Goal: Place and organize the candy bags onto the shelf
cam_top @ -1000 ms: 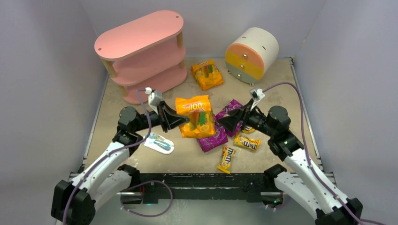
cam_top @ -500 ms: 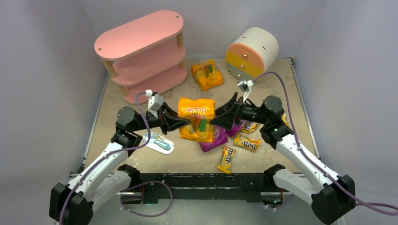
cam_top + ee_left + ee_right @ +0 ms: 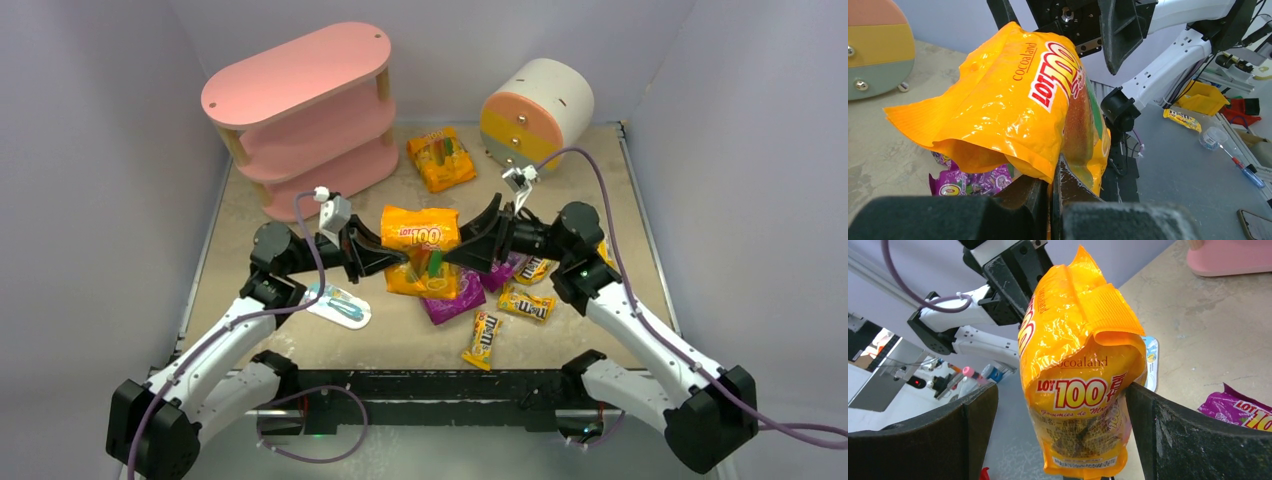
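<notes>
A large orange-yellow candy bag (image 3: 422,240) hangs above the table's middle, and my left gripper (image 3: 395,262) is shut on its lower left edge. In the left wrist view the jaws (image 3: 1053,170) pinch the bag (image 3: 1013,95) tight. My right gripper (image 3: 470,240) is open at the bag's right side. Its fingers (image 3: 1168,430) straddle the bag (image 3: 1078,365), and the right finger touches the bag's edge. A second orange bag (image 3: 441,158) lies near the pink shelf (image 3: 300,115). Purple bags (image 3: 455,293) and small yellow packs (image 3: 527,303) lie under and right of the held bag.
A round cream drum cabinet (image 3: 535,115) with orange-yellow drawers stands at the back right. A flat light-blue and white packet (image 3: 340,305) lies under my left arm. One small yellow pack (image 3: 483,338) lies near the front edge. Grey walls close in both sides.
My right arm has swung in from the right, and its open fingers now flank the orange bag. My left gripper has lifted the bag a little and turned it more upright.
</notes>
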Controlling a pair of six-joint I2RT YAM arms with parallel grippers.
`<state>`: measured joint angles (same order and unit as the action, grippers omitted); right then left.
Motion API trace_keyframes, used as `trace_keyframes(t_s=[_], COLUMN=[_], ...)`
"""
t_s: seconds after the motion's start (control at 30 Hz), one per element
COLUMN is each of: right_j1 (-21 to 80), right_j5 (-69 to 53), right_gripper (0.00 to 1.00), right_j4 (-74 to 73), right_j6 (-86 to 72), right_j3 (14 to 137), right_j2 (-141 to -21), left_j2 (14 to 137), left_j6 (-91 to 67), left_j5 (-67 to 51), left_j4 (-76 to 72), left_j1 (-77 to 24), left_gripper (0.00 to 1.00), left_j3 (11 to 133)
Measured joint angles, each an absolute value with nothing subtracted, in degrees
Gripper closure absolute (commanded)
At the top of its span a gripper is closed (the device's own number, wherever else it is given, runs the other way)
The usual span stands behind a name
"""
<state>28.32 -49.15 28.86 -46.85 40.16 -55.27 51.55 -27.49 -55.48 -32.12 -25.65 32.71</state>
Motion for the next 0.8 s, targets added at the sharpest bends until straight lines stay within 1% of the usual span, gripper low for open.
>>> trace_keyframes(t_s=[0.1,0.2,0.23,0.27,0.3,0.37,0.4,0.43,0.47,0.5,0.53,0.57,0.67,0.8], right_j1=[29.39,30.59,31.00,31.35,31.64,31.86,31.86,31.86,31.86,31.88,31.94,32.12,33.01,33.89], right_j5=[-47.42,-45.89,-45.47,-44.99,-44.60,-44.16,-44.01,-43.83,-43.55,-43.13,-42.72,-41.93,-38.37,-32.77], right_gripper=[0.05,0.16,0.25,0.39,0.49,0.61,0.66,0.71,0.76,0.80,0.82,0.83,0.87,0.85], right_j4=[27.51,26.37,26.13,25.87,25.61,25.06,24.67,24.10,23.62,22.96,22.15,21.52,19.29,16.43], right_j6=[-45.89,-44.82,-44.36,-43.88,-43.40,-42.54,-42.22,-41.80,-41.21,-40.66,-40.18,-39.83,-39.66,-40.93], right_j3=[41.85,43.27,43.55,43.83,43.99,44.56,44.86,45.21,45.32,45.36,45.36,45.36,45.36,45.41], right_j2=[-57.10,-59.02,-59.55,-60.03,-60.31,-60.66,-60.66,-60.47,-60.20,-59.68,-59.00,-58.26,-55.59,-52.40], left_j2=[52.05,52.14,52.16,52.16,52.16,52.16,52.16,52.14,52.05,51.70,51.03,50.15,46.63,41.65], left_j6=[-27.92,-28.12,-28.14,-28.29,-28.34,-28.36,-28.36,-28.40,-28.49,-28.71,-29.08,-29.54,-30.65,-31.57], left_j5=[-55.70,-56.14,-56.31,-56.60,-56.80,-57.32,-57.25,-56.93,-56.42,-55.31,-53.74,-52.27,-46.72,-40.64], left_j4=[-32.12,-32.05,-31.97,-31.83,-31.66,-31.00,-30.68,-30.35,-30.24,-29.82,-28.91,-27.81,-24.23,-20.80], left_j1=[-25.71,-26.22,-26.46,-26.68,-26.81,-26.92,-26.92,-26.92,-26.92,-26.92,-26.92,-27.00,-27.42,-27.49], left_gripper=[1.00,1.00,1.00,1.00,1.00,1.00,0.87,0.68,0.46,0.27,0.20,0.17,0.14,0.12], left_j3=[33.36,34.00,34.22,34.46,34.68,35.18,35.31,35.40,35.40,35.40,35.44,35.46,35.57,35.62])
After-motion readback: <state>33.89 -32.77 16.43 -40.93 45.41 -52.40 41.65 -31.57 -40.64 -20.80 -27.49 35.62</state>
